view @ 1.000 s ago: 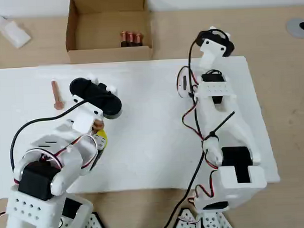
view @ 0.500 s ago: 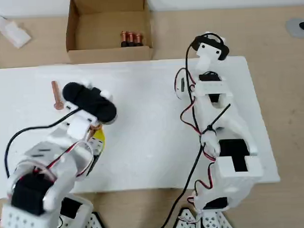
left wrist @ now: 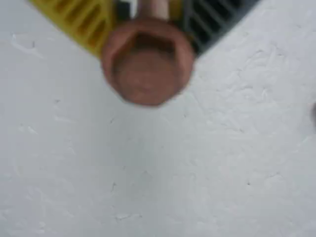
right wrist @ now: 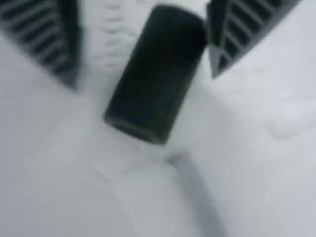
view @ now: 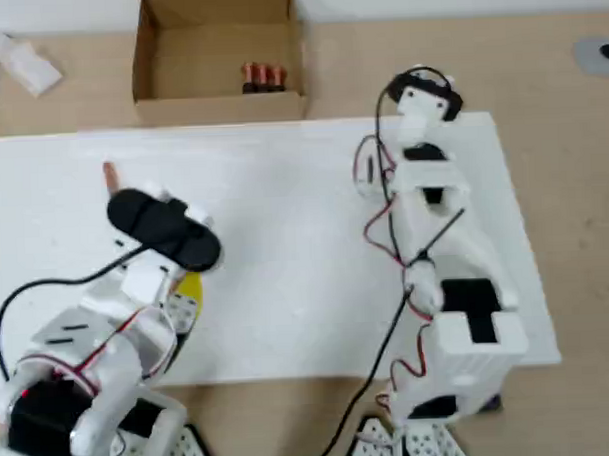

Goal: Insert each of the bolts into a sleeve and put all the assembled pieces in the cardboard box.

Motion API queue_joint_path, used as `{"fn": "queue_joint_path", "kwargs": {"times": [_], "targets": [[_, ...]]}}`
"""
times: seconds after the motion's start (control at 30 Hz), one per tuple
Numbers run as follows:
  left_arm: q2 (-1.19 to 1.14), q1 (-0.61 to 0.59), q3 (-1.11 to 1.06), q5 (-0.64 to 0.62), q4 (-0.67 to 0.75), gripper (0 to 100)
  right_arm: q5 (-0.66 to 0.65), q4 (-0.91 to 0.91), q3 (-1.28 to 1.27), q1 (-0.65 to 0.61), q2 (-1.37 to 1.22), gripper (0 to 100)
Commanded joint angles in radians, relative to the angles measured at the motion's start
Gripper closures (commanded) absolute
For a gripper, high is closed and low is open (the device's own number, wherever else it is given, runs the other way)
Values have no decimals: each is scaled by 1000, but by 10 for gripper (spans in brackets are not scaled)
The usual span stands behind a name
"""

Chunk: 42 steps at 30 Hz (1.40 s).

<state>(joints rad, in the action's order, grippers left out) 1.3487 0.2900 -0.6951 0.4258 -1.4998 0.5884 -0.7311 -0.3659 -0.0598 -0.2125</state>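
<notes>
Left jaws: clenched on a bolt [left wrist: 147, 61]. Its shank runs up between a yellow finger [left wrist: 74, 19] and a black finger [left wrist: 217, 15]. The copper-coloured head faces the white sheet [left wrist: 148, 187] below.
Left arm [view: 98, 335]: stands at the near left corner of the sheet, leaning over its left part.
Right jaws: released, one finger on each side of a black sleeve [right wrist: 155, 74].
Black sleeve: lies on its side on the white sheet. It is close against one finger [right wrist: 242, 34], with a clear gap to the other.
Right arm [view: 435, 233]: stretched along the right part of the sheet, with its tip toward the far edge.
Second bolt [view: 110, 175]: lies on the sheet near the far left. The black wrist housing [view: 164, 228] of the left arm covers its near end.
Cardboard box [view: 193, 52]: open-topped, on the wooden table [view: 562, 159] just past the far edge of the sheet.
Assembled pieces [view: 262, 77]: three, side by side inside the box, against its near wall and toward the right corner.
</notes>
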Motion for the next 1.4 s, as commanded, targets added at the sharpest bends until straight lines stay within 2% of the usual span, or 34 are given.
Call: {"fn": "queue_joint_path", "kwargs": {"times": [0.0, 0.43, 0.57, 0.7, 0.9, 1.03, 1.23, 1.37], "targets": [[7, 6, 14, 3, -3, 987, -9, -29, 13, 7, -4, 976], [7, 6, 14, 3, 0, 987, -12, -167, 124, 8, 2, 988], [7, 5, 21, -3, 5, 991, -25, -267, 222, 8, 4, 988], [7, -26, 58, -8, 6, 991, -110, -414, 378, -10, 48, 988], [7, -250, 75, -135, 149, 991, -245, -539, 544, -90, 286, 988], [7, -339, 75, -204, 206, 991, -345, -548, 553, -173, 510, 988], [7, -451, 75, -331, 288, 991, -408, -588, 392, -252, 820, 988], [1, -462, 72, -405, 364, 991, -410, -582, 177, -252, 1026, 988]]}}
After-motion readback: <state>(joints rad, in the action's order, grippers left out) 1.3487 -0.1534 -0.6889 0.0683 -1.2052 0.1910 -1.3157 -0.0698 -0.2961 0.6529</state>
